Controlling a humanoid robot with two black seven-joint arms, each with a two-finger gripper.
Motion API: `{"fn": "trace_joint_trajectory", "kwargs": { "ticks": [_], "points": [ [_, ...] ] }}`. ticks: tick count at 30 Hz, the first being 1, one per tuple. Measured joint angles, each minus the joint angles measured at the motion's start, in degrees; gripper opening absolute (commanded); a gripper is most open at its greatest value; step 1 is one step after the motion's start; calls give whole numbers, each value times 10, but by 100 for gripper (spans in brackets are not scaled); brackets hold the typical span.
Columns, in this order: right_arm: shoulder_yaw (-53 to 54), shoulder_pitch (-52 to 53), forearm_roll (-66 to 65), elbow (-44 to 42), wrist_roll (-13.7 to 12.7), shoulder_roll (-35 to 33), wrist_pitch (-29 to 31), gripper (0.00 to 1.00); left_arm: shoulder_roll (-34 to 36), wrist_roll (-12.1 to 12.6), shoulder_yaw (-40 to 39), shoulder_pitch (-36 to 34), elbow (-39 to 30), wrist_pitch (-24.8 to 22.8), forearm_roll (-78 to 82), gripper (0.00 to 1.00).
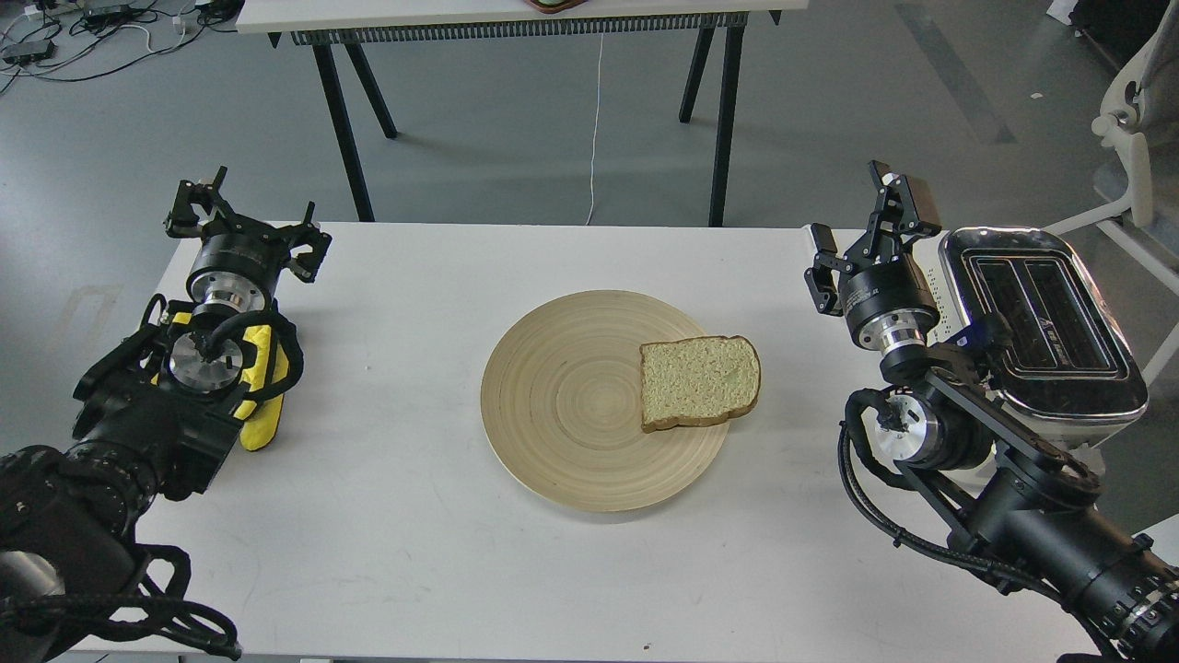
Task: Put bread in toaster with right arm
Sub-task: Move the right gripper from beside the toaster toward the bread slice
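Observation:
A square slice of bread [700,380] with a brown crust lies flat on the right side of a round wooden plate [562,396] in the middle of the white table. The cream and chrome toaster [1045,322] stands at the table's right edge, its two black slots facing up with nothing in them. My right gripper [866,221] hovers just left of the toaster and up and to the right of the bread, fingers spread with nothing between them. My left gripper [249,221] is at the far left near the table's back edge, also open and holding nothing.
A yellow part [262,387] sits against my left arm on the table. Behind the white table [414,552] stands another table on black legs [341,120]. A white chair [1138,138] is beyond the toaster at the right.

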Motion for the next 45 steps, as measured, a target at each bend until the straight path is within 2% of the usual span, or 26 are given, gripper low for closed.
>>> {"fn": "trace_joint_trajectory", "kwargs": {
  "ticks": [10, 12, 17, 19, 29, 39, 45],
  "points": [
    [-13, 1, -23, 0, 0, -2, -12, 98, 0, 0, 0, 0, 0, 0, 0, 100],
    [-28, 4, -54, -1, 0, -2, -39, 98, 0, 0, 0, 0, 0, 0, 0, 100],
    [-86, 13, -145, 11, 0, -5, -159, 98, 0, 0, 0, 0, 0, 0, 0, 100],
    [-118, 14, -166, 17, 0, -8, -177, 98, 0, 0, 0, 0, 0, 0, 0, 100],
    [-261, 16, -198, 19, 0, -55, -184, 98, 0, 0, 0, 0, 0, 0, 0, 100],
    [-280, -4, -199, 7, 0, -65, -184, 98, 0, 0, 0, 0, 0, 0, 0, 100],
    [-317, -7, -199, -28, 0, -60, -184, 97, 0, 0, 0, 0, 0, 0, 0, 100]
  ]
}}
